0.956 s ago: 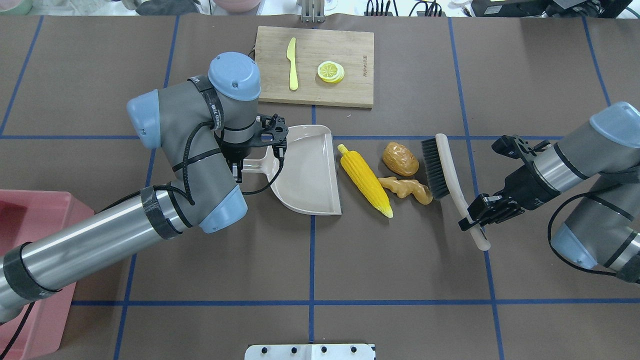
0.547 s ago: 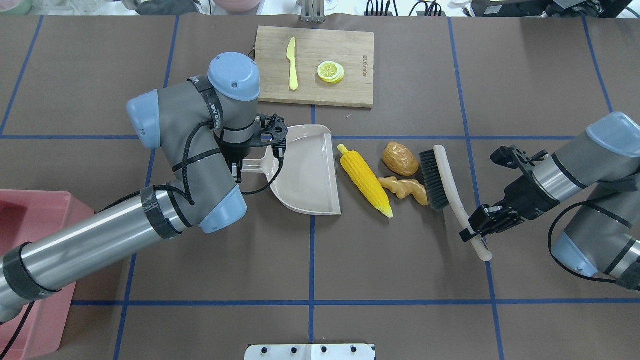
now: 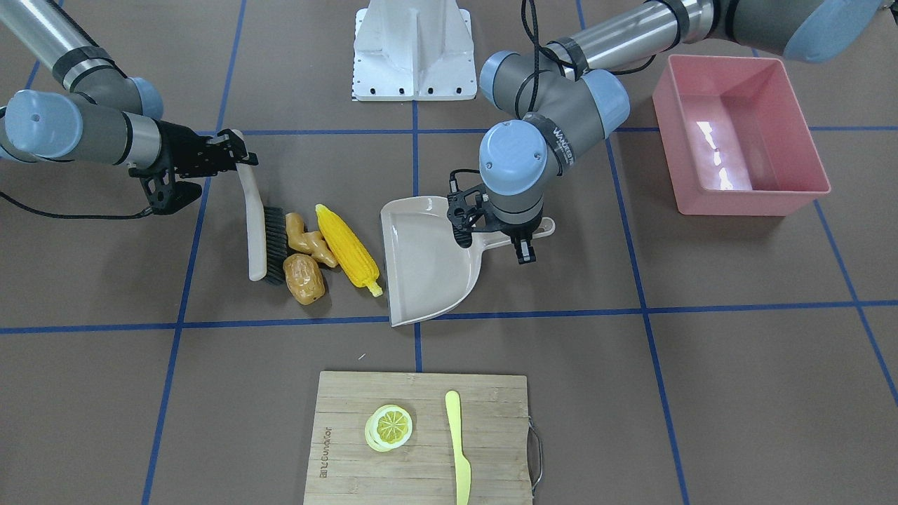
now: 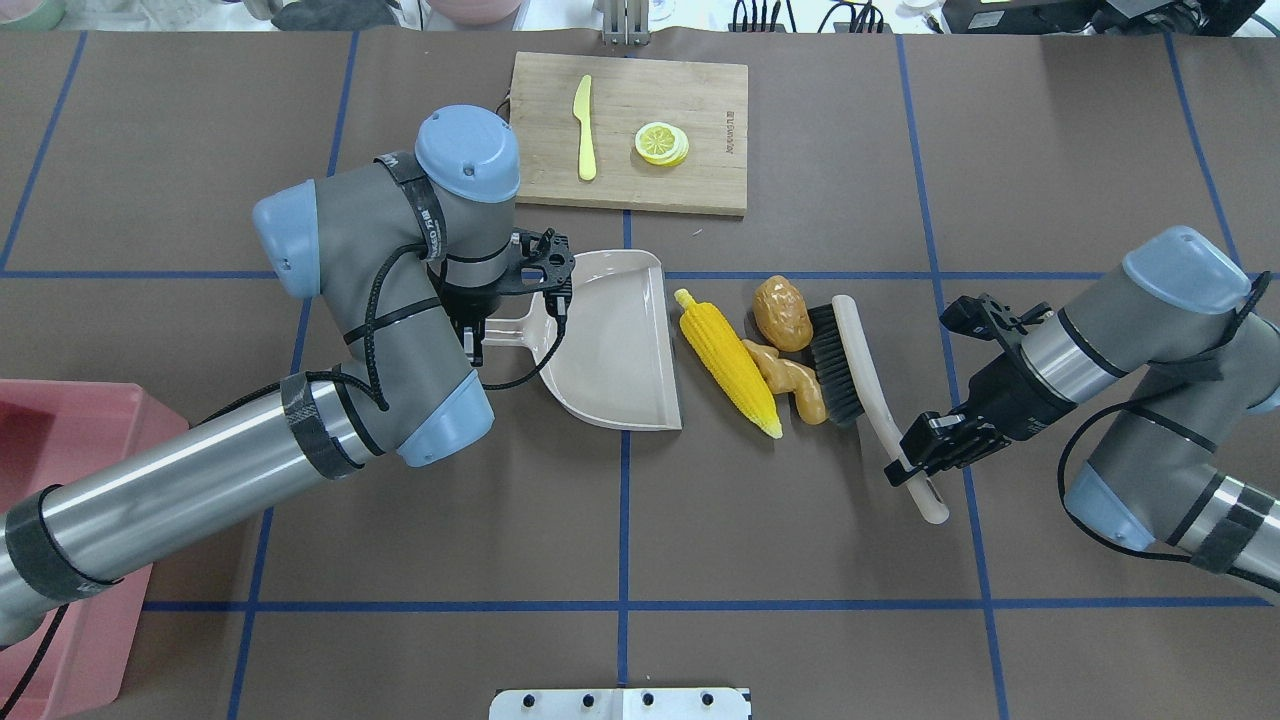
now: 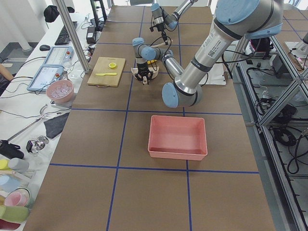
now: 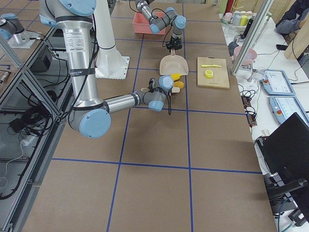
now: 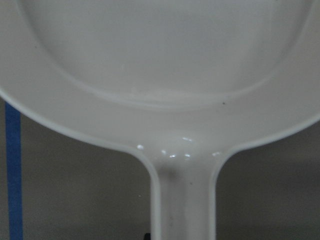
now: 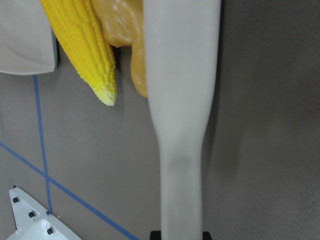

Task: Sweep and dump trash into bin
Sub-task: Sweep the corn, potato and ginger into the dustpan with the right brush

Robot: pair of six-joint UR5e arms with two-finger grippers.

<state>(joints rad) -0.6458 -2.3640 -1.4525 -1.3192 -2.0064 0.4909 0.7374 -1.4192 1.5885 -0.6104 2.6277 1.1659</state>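
Overhead exterior view has the right gripper [image 4: 912, 458] clamped on the far end of the brush [image 4: 838, 370] handle. The bristles press against the brown potato [image 4: 782, 313] and the tan ginger root [image 4: 790, 385], which in turn leans on the yellow corn cob [image 4: 728, 360]. The cob lies just beside the lip of the beige dustpan [image 4: 615, 345] but slanted to it, and the left gripper [image 4: 482, 335] grips the pan's handle. Trouble seems likeliest from that slant: the cob's pointed end reaches about level with the pan's near corner, so a straight push may swing it round the corner instead of over the lip. The potato sits at the far tip of the bristles and, being rounded, may roll out past them. With the brush held so far from its head, the load could twist the handle in the jaws, and a hard shove could nudge the pan backward if its lip is not flat on the table. The pink tub [image 3: 751, 202] stands well apart on the robot's left, so a tilted carry may spill the load. Brown paper [image 4: 800, 520] covers the table, ruled into squares by blue tape [image 4: 623, 520]. A wooden cutting board [image 4: 690, 110] with a pale yellow knife [image 4: 585, 128] and a lemon slice [image 4: 661, 143] lies beyond the pan. Side views show aluminium framing [image 5: 72, 33] and a side bench [image 5: 14, 125] with a tablet [image 5: 48, 77] and a pink bowl [image 5: 60, 91].
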